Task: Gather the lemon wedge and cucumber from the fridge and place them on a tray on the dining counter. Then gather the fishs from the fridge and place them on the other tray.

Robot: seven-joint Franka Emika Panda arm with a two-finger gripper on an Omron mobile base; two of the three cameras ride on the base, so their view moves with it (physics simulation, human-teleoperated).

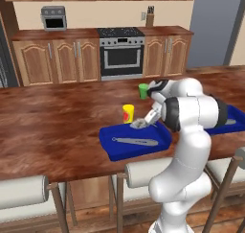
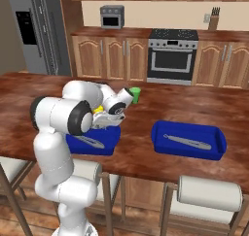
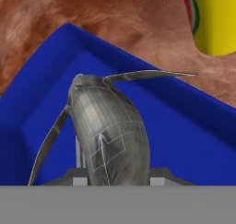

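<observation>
Grey, silvery fish [image 3: 110, 131] clamped between the jaws, tail fins fanned out ahead of them, body curved and glossy, held over one corner of a blue tray [image 1: 160, 136]. Grey tongs, long and slim, lying flat on the floor of that same tray, below and to one side of the jaws. Shallow rectangular tray, bright blue, resting on the wooden table directly under the jaws. Another blue tray [image 2: 214, 135] of the same shape well apart from the jaws along the table, with a long slim grey item [image 2: 187, 142] lying flat across its middle; kind not clear.
</observation>
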